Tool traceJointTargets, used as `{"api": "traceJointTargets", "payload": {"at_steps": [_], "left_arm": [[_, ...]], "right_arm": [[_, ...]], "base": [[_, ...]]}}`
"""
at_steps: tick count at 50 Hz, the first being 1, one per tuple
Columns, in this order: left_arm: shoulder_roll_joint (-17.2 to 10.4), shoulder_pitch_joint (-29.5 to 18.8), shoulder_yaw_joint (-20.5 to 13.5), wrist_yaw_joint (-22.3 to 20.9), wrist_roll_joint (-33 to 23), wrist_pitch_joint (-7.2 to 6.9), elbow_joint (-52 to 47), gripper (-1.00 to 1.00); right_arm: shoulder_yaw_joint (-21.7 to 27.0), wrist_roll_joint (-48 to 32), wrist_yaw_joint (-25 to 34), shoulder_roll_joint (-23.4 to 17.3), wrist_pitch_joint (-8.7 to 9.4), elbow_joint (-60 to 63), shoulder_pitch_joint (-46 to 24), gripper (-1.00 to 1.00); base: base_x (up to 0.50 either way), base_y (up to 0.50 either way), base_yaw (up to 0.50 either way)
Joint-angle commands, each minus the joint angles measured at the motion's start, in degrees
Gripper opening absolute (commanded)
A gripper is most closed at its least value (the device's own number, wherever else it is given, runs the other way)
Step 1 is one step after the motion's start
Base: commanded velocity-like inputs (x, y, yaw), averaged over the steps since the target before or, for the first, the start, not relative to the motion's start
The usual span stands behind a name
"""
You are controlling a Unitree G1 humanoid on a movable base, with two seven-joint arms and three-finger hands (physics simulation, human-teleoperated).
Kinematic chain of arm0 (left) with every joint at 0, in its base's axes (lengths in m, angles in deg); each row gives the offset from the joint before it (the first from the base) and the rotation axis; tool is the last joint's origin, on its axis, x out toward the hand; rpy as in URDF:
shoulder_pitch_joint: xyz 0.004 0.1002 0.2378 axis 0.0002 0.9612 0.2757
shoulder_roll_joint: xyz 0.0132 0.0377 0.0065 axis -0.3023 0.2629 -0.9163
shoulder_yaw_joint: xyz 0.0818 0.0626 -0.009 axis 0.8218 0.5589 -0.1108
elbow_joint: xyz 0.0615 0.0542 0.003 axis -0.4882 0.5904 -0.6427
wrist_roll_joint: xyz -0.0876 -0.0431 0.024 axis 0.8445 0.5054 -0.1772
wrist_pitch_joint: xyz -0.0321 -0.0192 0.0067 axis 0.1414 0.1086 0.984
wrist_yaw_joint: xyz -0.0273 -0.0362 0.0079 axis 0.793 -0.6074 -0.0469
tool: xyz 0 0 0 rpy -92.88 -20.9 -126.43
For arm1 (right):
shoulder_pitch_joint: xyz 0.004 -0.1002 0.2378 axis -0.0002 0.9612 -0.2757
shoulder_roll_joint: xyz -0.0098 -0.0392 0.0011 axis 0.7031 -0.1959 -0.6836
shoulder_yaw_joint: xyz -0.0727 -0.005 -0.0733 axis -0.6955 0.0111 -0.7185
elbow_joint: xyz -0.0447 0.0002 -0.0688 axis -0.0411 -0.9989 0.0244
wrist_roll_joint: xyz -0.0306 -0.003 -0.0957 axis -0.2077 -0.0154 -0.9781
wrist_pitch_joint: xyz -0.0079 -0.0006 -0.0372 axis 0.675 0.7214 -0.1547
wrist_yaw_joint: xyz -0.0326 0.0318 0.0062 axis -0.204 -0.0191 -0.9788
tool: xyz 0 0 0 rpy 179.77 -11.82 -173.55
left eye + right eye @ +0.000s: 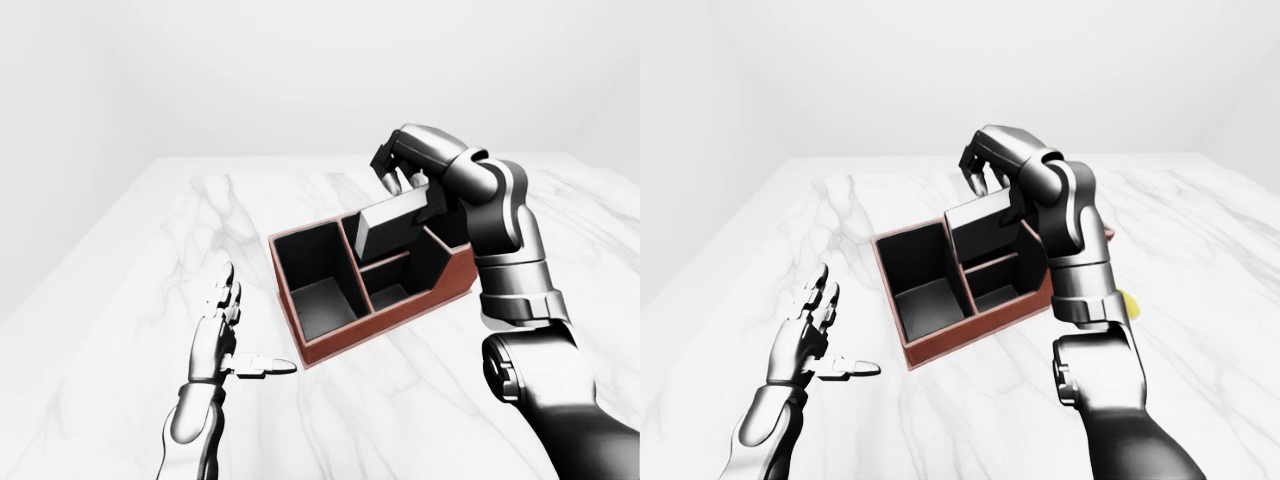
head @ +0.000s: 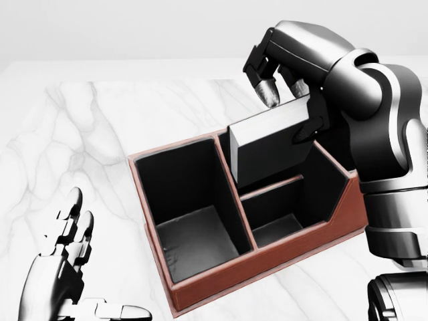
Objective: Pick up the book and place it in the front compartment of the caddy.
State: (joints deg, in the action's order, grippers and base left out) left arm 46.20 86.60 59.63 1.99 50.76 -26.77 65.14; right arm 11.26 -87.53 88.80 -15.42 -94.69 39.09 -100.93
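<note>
Head view: the right hand (image 2: pixel 284 87) comes in from the top right and its fingers close round the upper edge of the book (image 2: pixel 271 147). The grey book hangs tilted, its lower left corner sunk into the caddy's (image 2: pixel 200 291) upper middle compartment, its top edge above the rim. That brown caddy with a dark inside sits on the white marble table (image 2: pixel 87 134); it has one large compartment at the left, two smaller ones in the middle, one above the other in this view, and another at the right end, partly hidden by the hand. The lower small compartment and the large one hold nothing that shows. At the bottom left the left hand (image 2: pixel 63 267) lies over the table with fingers spread and thumb stretched to the right, gripping nothing, well apart from the caddy.

Left-eye view: the same scene from farther off. The right arm (image 1: pixel 510 260) rises from the bottom right and bends over the caddy's right end. The book is near the top of the caddy, its lower part behind the dividing wall. The left hand, fingers splayed, hovers just left of the caddy's lower left corner without touching it.

Right-eye view: the right forearm hides the caddy's right end. A small yellow thing (image 1: pixel 1129 303) peeks out beside that arm, too hidden to identify.
</note>
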Motion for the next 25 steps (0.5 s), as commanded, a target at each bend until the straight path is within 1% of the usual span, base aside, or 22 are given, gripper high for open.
{"api": "traceJointTargets", "payload": {"at_steps": [1,11,16,25], "left_arm": [[0.0,-0.1,0.0,0.0,0.1,0.00,-0.1,1.00],[-0.1,-0.3,-0.1,0.0,0.1,0.00,0.2,1.00],[-0.1,-0.3,-0.2,0.0,0.0,0.00,0.5,1.00],[-0.1,-0.3,-0.2,0.0,0.0,0.00,0.5,1.00]], "right_arm": [[0.6,-0.8,-4.2,0.0,0.00,-6.0,-3.1,-1.00],[0.2,-1.1,-11.2,0.1,0.00,-12.7,-5.5,-1.00],[0.2,-0.7,-12.4,0.3,0.00,-12.9,-5.7,-1.00],[-0.2,-0.6,-15.9,0.4,0.00,-17.5,-7.0,-1.00]], "base": [[0.00,0.00,0.00],[0.00,0.00,0.00],[0.00,0.00,0.00],[0.00,0.00,0.00]]}}
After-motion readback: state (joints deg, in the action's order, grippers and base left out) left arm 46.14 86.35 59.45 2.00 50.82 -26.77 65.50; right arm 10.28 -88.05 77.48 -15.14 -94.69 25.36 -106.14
